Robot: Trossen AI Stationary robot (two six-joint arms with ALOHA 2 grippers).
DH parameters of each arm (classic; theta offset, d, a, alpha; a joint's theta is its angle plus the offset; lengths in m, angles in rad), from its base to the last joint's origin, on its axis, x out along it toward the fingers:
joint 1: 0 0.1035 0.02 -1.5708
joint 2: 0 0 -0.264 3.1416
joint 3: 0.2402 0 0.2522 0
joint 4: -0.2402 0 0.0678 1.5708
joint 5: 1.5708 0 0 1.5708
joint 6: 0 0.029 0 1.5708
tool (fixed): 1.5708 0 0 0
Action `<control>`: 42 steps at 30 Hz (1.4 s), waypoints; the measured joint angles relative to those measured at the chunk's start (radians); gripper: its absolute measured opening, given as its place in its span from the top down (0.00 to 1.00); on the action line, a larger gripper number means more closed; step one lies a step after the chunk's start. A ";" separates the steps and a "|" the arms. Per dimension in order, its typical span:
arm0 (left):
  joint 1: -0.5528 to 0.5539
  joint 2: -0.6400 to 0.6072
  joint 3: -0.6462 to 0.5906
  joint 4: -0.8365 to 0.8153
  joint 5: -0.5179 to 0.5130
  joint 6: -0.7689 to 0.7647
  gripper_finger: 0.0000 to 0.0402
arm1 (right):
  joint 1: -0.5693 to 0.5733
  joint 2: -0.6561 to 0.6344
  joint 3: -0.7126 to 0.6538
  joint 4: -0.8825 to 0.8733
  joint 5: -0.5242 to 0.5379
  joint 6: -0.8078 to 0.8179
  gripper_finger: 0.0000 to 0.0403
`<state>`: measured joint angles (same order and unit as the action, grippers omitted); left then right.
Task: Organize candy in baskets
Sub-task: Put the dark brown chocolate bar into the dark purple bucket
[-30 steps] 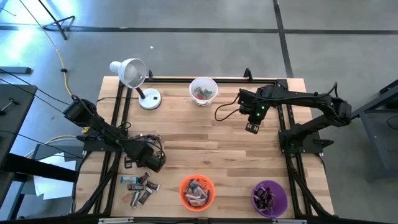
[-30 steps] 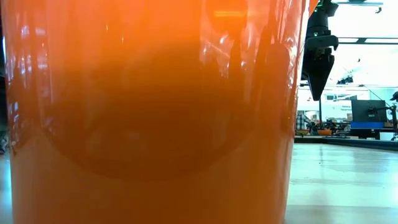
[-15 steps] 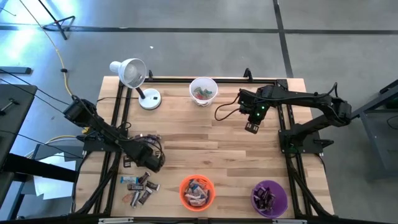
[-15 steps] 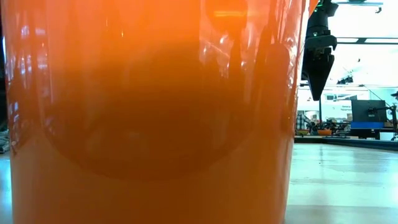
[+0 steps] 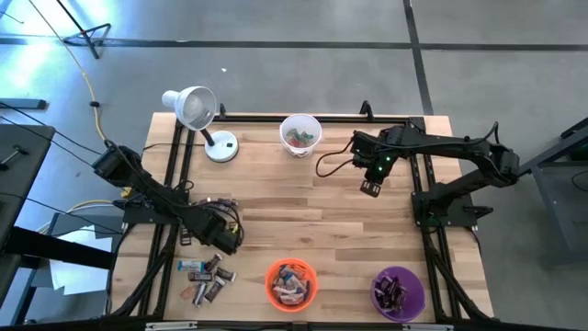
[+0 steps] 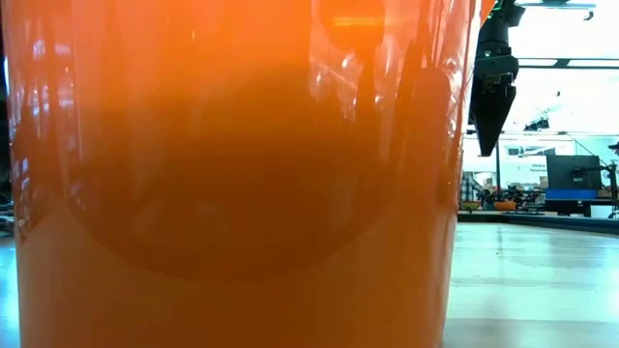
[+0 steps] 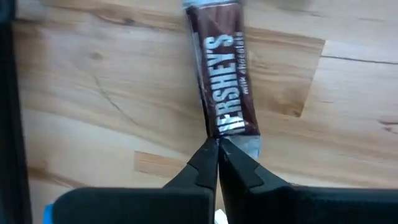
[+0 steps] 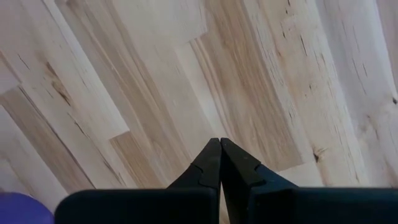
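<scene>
My left gripper [image 5: 226,238] hangs over the table's near left part, pointing down, shut on a dark brown candy bar [image 7: 225,81] with silver ends. More candy lies in a pile [image 5: 207,276] near the front edge, and a few pieces [image 5: 217,203] lie farther back. The orange basket [image 5: 291,283], the purple basket [image 5: 398,291] and the white basket [image 5: 300,134] each hold candy. My right gripper [image 5: 370,188] hangs shut above bare wood [image 8: 186,81], right of the white basket, holding nothing. My left gripper pinches the brown bar at one end [image 7: 231,132], beside its silver crimp, between its two fingertips. The fingers come from above, pointing down. The bar sticks out lengthwise from the tips over the wood; I cannot tell whether its other end rests on the table.
A white desk lamp [image 5: 197,110] stands at the far left corner. The orange basket [image 6: 232,174] fills most of the low view, with my right gripper [image 6: 491,145] hanging beside it. Bare wood [image 5: 303,202] lies across the table's middle.
</scene>
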<state>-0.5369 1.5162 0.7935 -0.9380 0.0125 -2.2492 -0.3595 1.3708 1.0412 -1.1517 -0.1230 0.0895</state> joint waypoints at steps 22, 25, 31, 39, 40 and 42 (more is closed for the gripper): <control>-0.001 -0.003 0.383 -0.386 -0.138 0.111 1.00 | 0.000 0.000 0.000 0.035 0.000 0.000 1.00; -0.001 -0.003 0.442 -0.427 -0.190 0.134 1.00 | 0.000 0.000 0.000 0.035 0.000 0.000 1.00; 0.000 -0.003 0.475 -0.475 -0.234 0.166 1.00 | 0.000 0.000 0.000 0.035 0.000 -0.004 1.00; 0.000 0.009 0.376 -0.346 -0.214 0.194 0.96 | 0.000 0.000 0.000 0.028 0.000 -0.004 1.00; 0.000 0.010 0.366 -0.316 -0.203 0.194 0.95 | 0.000 0.000 0.000 0.025 0.000 -0.004 1.00; -0.004 0.008 0.344 -0.260 -0.180 0.194 0.92 | 0.000 0.000 0.000 0.022 0.000 -0.009 1.00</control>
<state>-0.5412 1.5246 1.1372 -1.1977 -0.1679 -2.0556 -0.3595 1.3708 1.0412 -1.1293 -0.1230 0.0802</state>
